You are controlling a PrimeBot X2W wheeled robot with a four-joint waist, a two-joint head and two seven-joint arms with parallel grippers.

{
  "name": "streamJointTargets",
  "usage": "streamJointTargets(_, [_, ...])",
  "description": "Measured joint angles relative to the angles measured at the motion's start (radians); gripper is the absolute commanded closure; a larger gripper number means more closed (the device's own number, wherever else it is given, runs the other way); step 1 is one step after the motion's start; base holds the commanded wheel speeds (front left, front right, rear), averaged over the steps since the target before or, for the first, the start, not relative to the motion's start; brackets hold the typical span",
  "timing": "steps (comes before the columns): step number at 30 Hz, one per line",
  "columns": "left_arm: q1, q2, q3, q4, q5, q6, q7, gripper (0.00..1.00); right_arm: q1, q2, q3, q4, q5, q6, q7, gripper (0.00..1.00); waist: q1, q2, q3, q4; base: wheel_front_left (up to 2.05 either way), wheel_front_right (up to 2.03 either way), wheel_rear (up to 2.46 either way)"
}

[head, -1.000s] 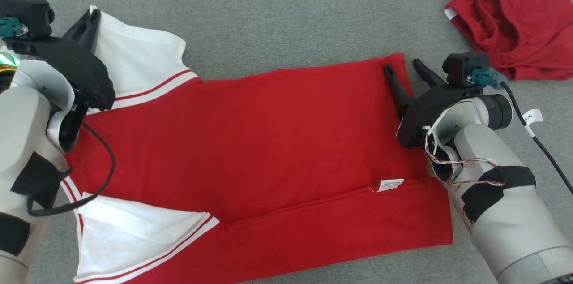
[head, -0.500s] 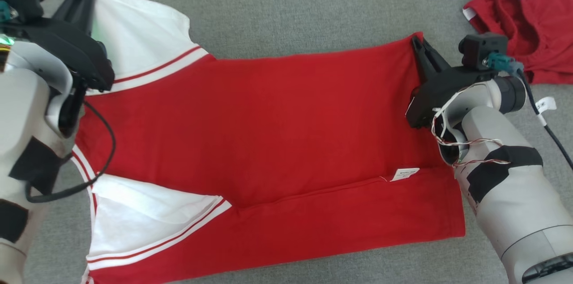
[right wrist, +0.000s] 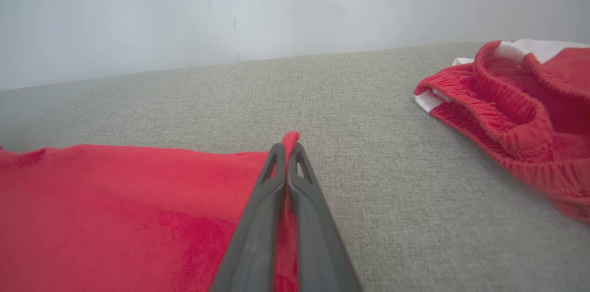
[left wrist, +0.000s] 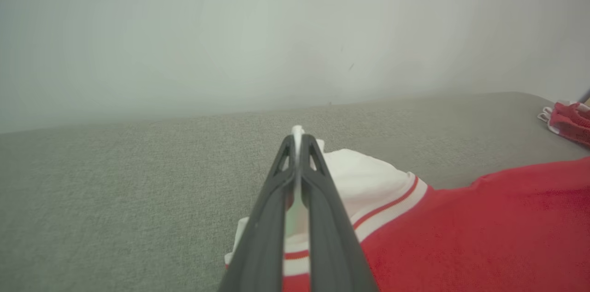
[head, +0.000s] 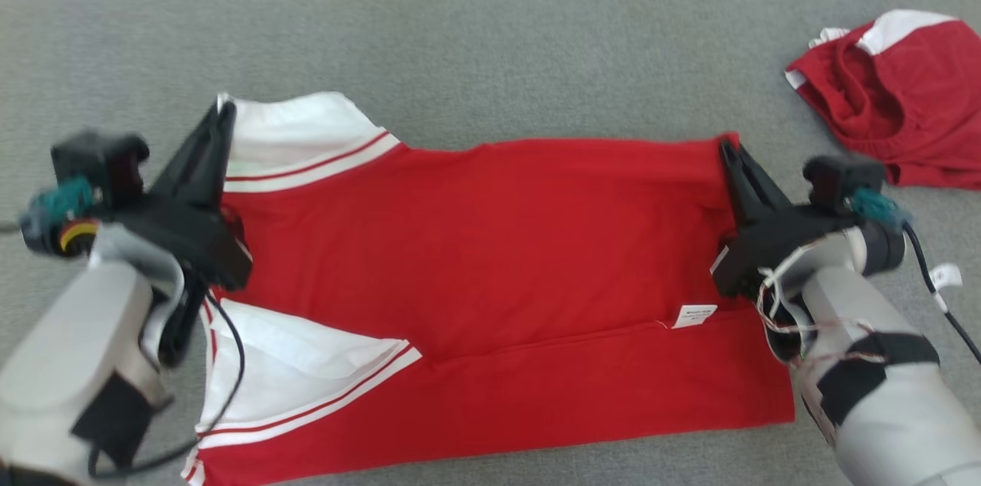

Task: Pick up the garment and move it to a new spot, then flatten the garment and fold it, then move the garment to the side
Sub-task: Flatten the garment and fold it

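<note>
The garment (head: 490,241) is a red T-shirt with white, red-striped sleeves, spread across the grey surface with its near long edge folded over. At the far left, my left gripper (head: 221,109) is shut on the white sleeve's corner, and white cloth shows pinched between its fingers (left wrist: 297,137). At the far right corner of the red hem, my right gripper (head: 726,149) is shut on the cloth, with a red tip (right wrist: 289,141) sticking out between the fingers. A small white label (head: 696,314) lies on the fold near the right arm.
A second red-and-white garment (head: 897,114) lies crumpled at the far right, also seen close by (right wrist: 516,108). The grey padded surface (head: 490,49) ends at a pale wall (left wrist: 276,29) behind. A black cable (head: 931,294) trails from my right wrist.
My right gripper has shut on the hem's far corner. The head camera has tilted up, so the whole picture sits lower and the wall edge shows.
</note>
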Motion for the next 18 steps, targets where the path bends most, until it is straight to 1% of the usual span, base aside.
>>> streamJointTargets(5, [0.141,0.003,0.080,-0.158,0.027,0.030,-0.006,1.00,0.086,-0.035,-0.014,-0.062,0.041,0.000,-0.005,1.00,0.0000,0.0000,-0.024,0.021,0.00,0.00,0.00])
streamJointTargets(8, [0.241,-0.008,0.130,-0.243,0.052,0.044,-0.006,1.00,0.142,-0.047,-0.033,-0.105,0.056,0.000,-0.006,1.00,0.0000,0.0000,-0.040,0.032,0.00,0.00,0.00])
streamJointTargets(12, [0.359,-0.029,0.199,-0.337,0.092,0.042,-0.006,1.00,0.219,-0.065,-0.066,-0.158,0.075,0.000,-0.006,1.00,0.0000,0.0000,-0.065,0.043,0.00,0.00,0.00])
streamJointTargets(15, [0.445,-0.056,0.254,-0.393,0.127,0.041,-0.006,1.00,0.273,-0.071,-0.083,-0.198,0.083,0.000,-0.006,1.00,-0.0001,0.0000,-0.085,0.050,0.00,0.00,0.00])
streamJointTargets(16, [0.472,-0.070,0.268,-0.407,0.132,0.039,-0.006,1.00,0.290,-0.073,-0.090,-0.211,0.084,0.000,-0.006,1.00,-0.0001,0.0000,-0.090,0.052,0.00,0.00,0.00])
streamJointTargets(17, [0.472,-0.070,0.268,-0.407,0.132,0.039,-0.006,1.00,0.290,-0.073,-0.090,-0.211,0.084,0.000,-0.006,1.00,-0.0001,0.0000,-0.090,0.052,0.00,0.00,0.00])
streamJointTargets(18, [0.521,-0.091,0.272,-0.414,0.151,0.032,-0.006,1.00,0.321,-0.077,-0.104,-0.229,0.089,0.000,-0.006,1.00,-0.0002,-0.0001,-0.099,0.059,0.00,0.00,0.00])
